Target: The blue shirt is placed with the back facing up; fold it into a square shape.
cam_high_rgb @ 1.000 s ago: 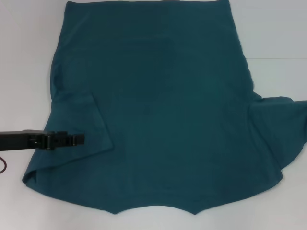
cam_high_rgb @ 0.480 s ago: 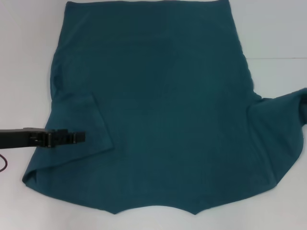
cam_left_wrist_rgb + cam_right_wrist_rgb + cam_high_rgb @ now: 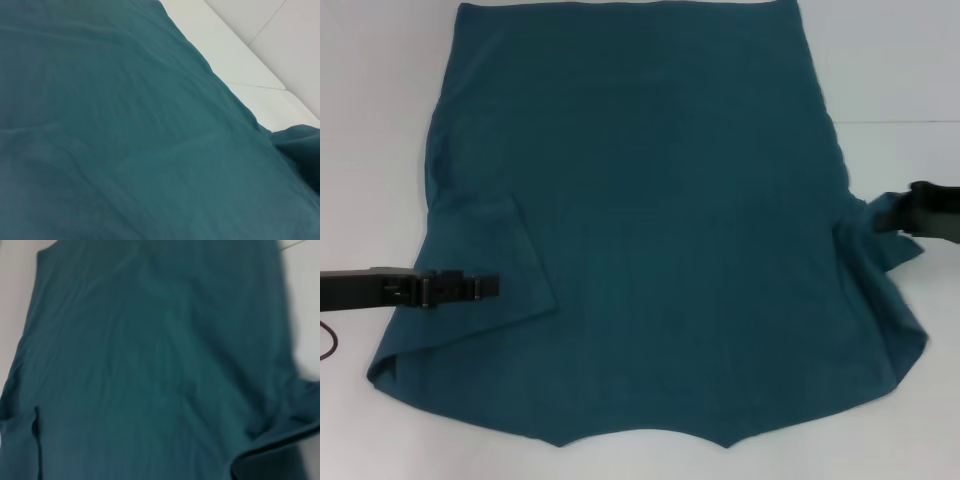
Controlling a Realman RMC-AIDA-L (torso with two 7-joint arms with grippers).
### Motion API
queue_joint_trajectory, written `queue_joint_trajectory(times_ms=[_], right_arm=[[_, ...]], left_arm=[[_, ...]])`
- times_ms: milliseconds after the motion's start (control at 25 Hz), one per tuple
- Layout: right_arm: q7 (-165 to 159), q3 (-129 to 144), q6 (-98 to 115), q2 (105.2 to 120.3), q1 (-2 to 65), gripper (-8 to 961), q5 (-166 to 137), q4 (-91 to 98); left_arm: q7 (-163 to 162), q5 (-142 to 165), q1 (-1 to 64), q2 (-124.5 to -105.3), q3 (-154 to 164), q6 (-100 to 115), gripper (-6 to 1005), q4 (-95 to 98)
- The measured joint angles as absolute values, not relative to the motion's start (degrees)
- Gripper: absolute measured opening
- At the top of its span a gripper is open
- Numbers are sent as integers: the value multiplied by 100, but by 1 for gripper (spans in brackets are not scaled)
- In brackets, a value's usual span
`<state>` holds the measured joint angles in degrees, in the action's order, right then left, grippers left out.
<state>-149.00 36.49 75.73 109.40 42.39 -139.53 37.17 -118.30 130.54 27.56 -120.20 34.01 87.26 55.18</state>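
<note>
We can't read any text, label, brand, number or sign in any view. The blue shirt (image 3: 650,220) shows plain fabric with no print or tag, and the white table (image 3: 370,120) carries no markings we can make out.

Black slim left end effector (image 3: 485,288), dark blocky right end effector (image 3: 920,208), thin cable (image 3: 326,342)
</note>
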Motion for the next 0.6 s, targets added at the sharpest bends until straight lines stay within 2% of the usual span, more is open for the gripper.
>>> queue_joint_trajectory(times_ms=[600], right_arm=[[-14759, 4185, 7354, 11222, 4694, 15, -13948, 3705]], left_arm=[[-11830, 13017, 2719, -12041, 3330, 8718, 725, 5512]])
